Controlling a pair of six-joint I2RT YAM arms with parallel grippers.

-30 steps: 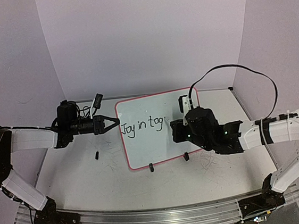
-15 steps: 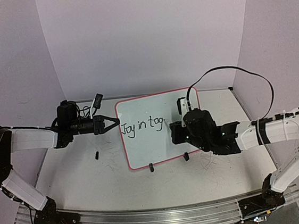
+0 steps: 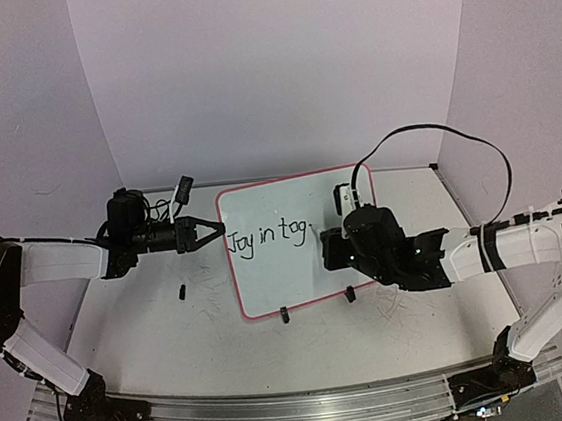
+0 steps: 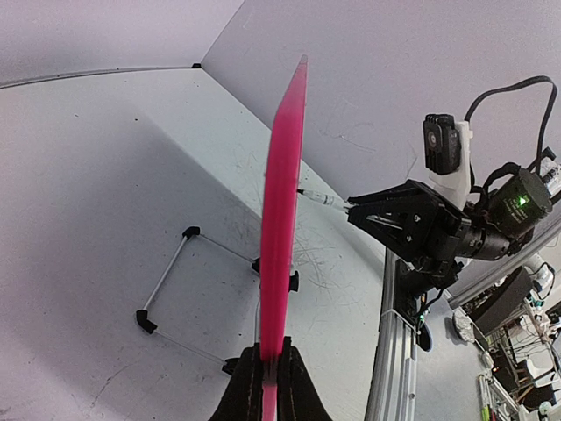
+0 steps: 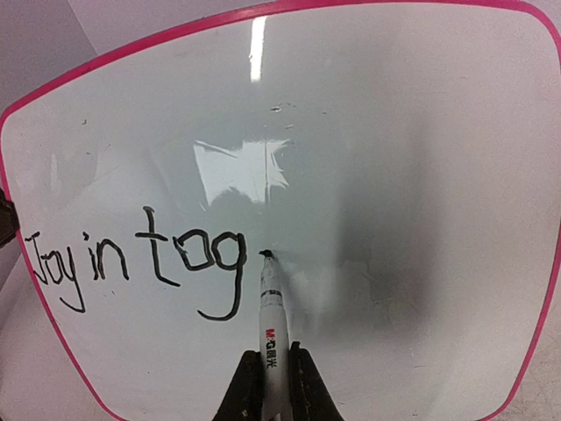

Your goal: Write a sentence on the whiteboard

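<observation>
The whiteboard (image 3: pixel 297 264) with its red-pink rim stands tilted on two black clip feet mid-table. It reads "Joy in tog" in black. My left gripper (image 3: pixel 215 231) is shut on the board's left rim; the left wrist view shows the rim (image 4: pixel 282 210) edge-on between the fingers. My right gripper (image 3: pixel 327 248) is shut on a white marker (image 5: pixel 272 329). The marker's black tip touches the whiteboard (image 5: pixel 394 158) just right of the "g". From above the marker is hidden by the gripper.
A small black cap-like piece (image 3: pixel 182 290) lies on the scuffed tabletop left of the board. A wire stand (image 4: pixel 166 281) with black feet sits behind the board. A black cable (image 3: pixel 424 135) loops above the right arm. Purple walls enclose the table.
The right gripper has edged slightly left and toward the board, bringing the marker beside the "g". The left arm and the board have not moved.
</observation>
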